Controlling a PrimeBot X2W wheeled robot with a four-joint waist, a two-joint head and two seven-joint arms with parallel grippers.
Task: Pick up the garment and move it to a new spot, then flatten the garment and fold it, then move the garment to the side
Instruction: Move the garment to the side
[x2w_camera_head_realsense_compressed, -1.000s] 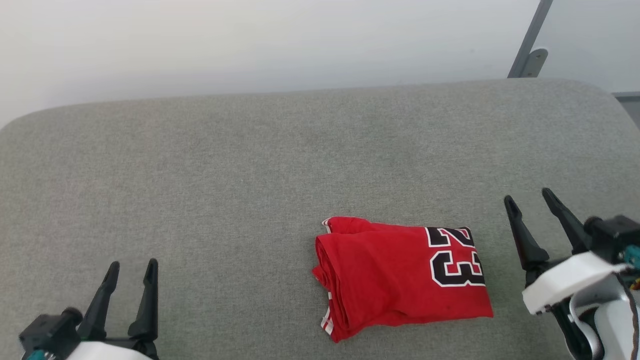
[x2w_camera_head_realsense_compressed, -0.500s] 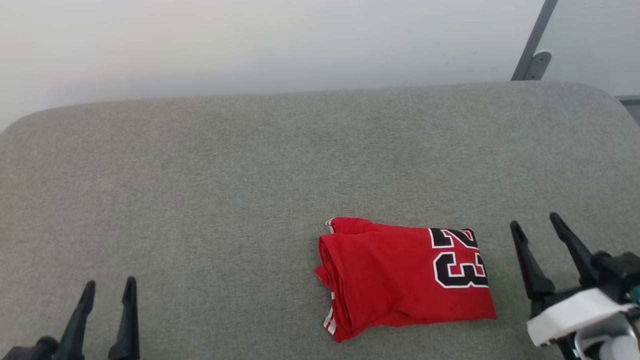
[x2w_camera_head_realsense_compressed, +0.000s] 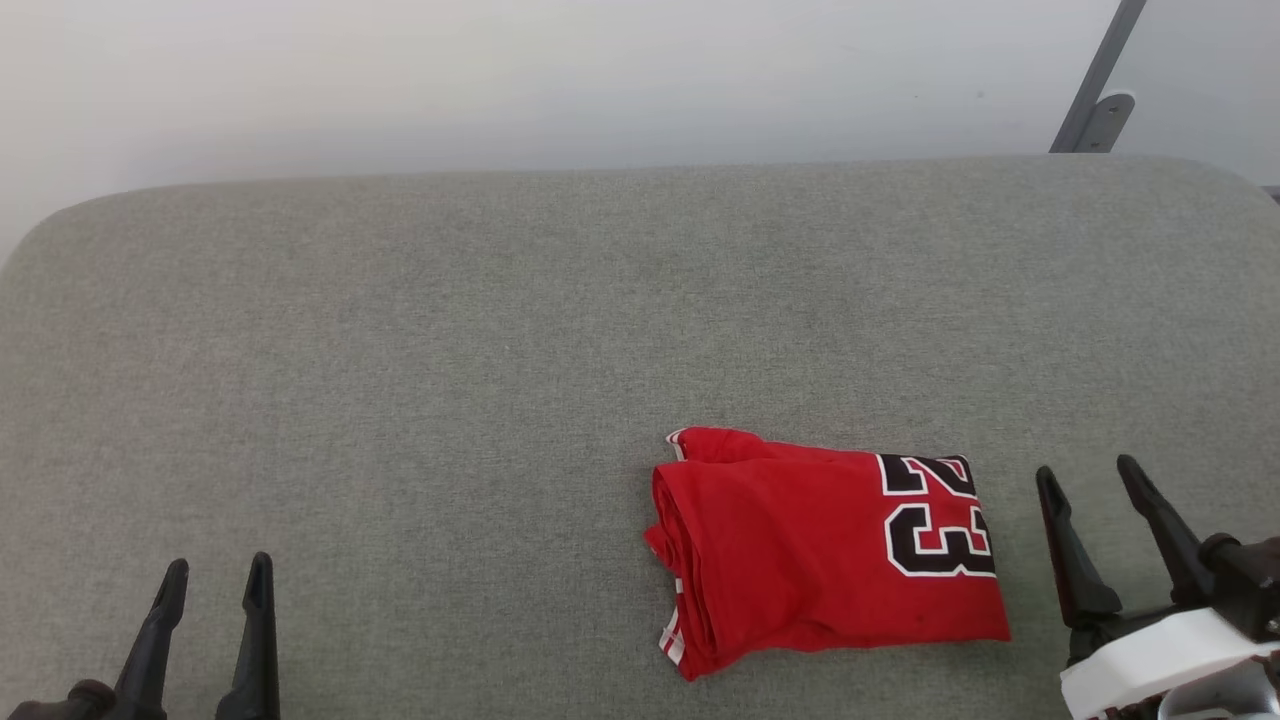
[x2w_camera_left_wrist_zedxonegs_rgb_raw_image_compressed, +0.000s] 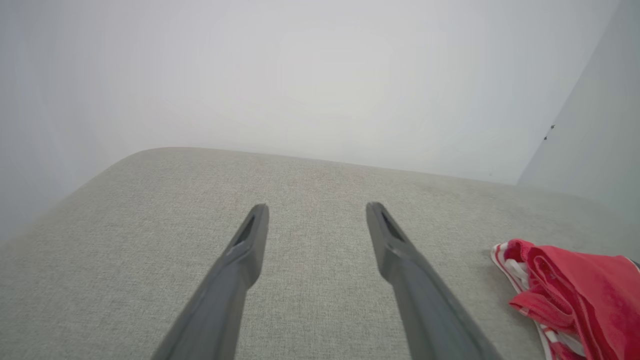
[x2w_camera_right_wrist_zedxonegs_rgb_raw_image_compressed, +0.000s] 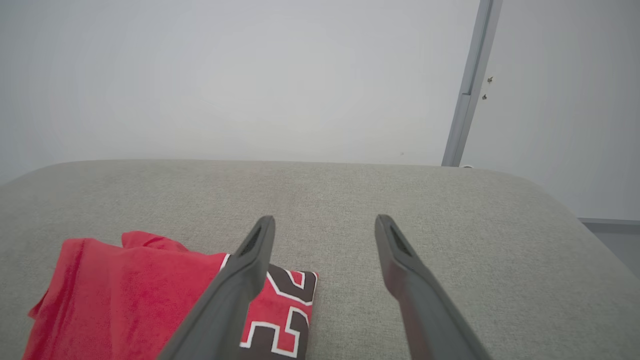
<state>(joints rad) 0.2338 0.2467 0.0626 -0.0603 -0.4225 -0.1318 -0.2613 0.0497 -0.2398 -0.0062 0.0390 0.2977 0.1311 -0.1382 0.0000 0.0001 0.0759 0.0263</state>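
The folded garment lies just beside the spread, empty right fingers and well apart from the spread left fingers; the task is not finished yet.

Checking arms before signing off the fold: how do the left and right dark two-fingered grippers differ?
The left gripper stands far from the folded red jersey, over bare grey cushion; the right gripper stands close beside its numbered edge. The left gripper's fingers tilt slightly right up the head view; the right's tilt left. Both are open and empty.
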